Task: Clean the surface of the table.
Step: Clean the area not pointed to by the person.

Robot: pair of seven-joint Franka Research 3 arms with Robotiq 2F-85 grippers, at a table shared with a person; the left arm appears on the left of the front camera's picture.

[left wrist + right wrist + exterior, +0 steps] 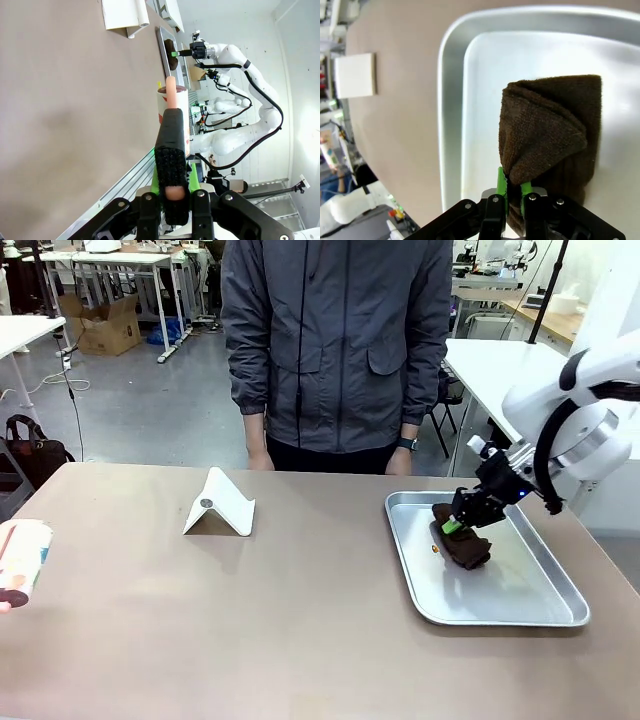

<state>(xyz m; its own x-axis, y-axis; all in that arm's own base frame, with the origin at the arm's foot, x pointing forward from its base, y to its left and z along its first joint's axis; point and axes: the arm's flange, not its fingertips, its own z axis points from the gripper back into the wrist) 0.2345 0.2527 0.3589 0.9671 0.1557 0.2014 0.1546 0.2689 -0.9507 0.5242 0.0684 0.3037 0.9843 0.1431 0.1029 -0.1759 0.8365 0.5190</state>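
Table (300,640): standing between robot and person, its near and left edges being cut off by the front view. Long axis is running left to right, far long edge facing the person (335,340), whose hands are partly hiding behind that edge.

Right gripper (456,524) is clamping a fold of the brown cloth (466,548), which is lying in the metal tray (520,585) at the table's right end. The wrist view is showing the green pads (501,186) pinching the cloth's peak.

Left gripper (173,182) is closing on a black bar (171,145), rough-surfaced, with a pink rod (170,92) sticking out past it; what the item is, hard to tell. A patterned cup (25,555) is showing at the left edge, cut off; whether it is touching the bar, cannot tell.

A white folded stand (220,505) is sitting left of centre.
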